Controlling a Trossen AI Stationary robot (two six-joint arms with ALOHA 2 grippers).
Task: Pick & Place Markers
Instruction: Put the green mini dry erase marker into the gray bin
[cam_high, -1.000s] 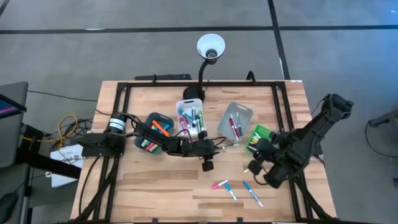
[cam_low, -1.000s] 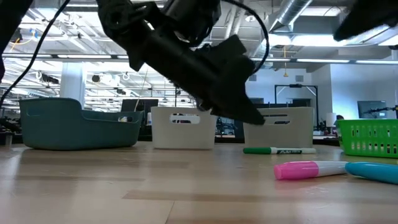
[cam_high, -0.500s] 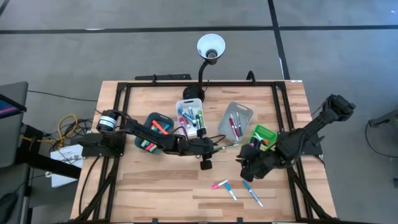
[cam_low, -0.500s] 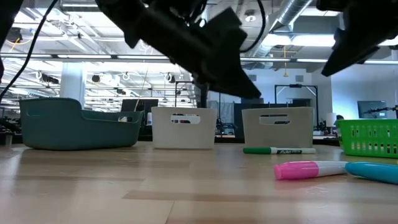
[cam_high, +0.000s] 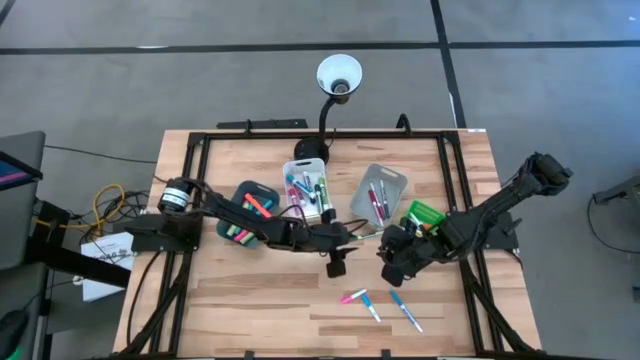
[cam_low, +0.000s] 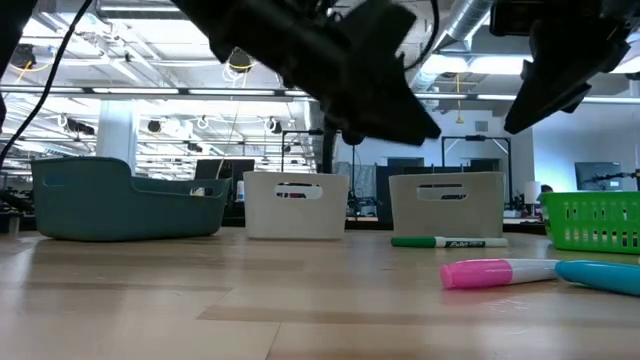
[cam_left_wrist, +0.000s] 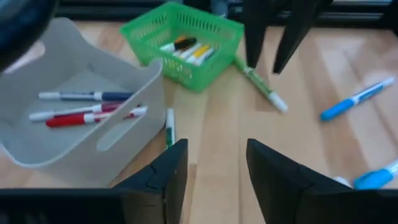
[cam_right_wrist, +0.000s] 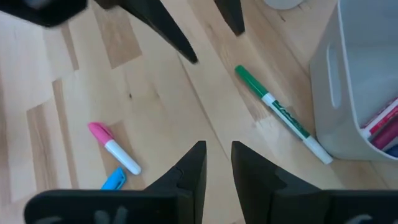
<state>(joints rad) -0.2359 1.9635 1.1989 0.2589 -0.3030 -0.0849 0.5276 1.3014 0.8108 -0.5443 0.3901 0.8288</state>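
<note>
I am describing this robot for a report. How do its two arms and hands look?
Both arms are dark, almost black, jointed, with black cables running along them. The left hand and the right hand each end in two flat, dark, wedge-shaped fingers. A white and blue band shows near the base of the left arm.

Four bins stand on the desk (cam_high: 250, 290), teal (cam_high: 238, 212), white (cam_high: 296, 172), grey (cam_high: 392, 180) and green (cam_high: 424, 212), with five loose markers, two green (cam_right_wrist: 281, 114), one pink (cam_high: 352, 296) and two blue (cam_high: 406, 311), and two arms.
</note>
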